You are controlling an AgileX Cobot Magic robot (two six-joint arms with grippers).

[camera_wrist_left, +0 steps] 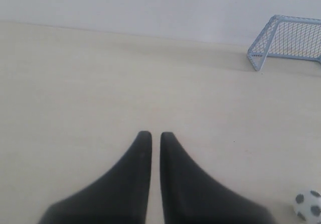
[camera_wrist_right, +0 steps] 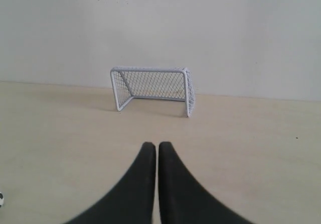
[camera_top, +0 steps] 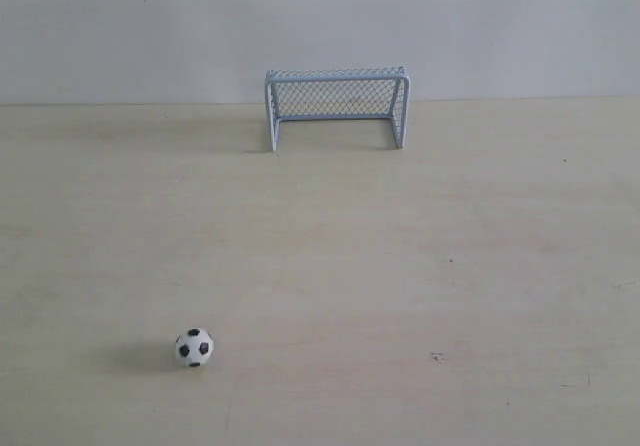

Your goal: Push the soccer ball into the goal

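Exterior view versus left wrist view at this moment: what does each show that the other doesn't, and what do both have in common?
Only the exterior view shows the goal whole, with both posts and the full net, at the far side of the table. No gripper appears in it. Only the left wrist view shows the left gripper, its jaws closed to a thin slit and holding nothing. In that view the goal is cut off by the picture's edge. Both show the soccer ball resting on the table, well apart from the goal and touched by nothing.
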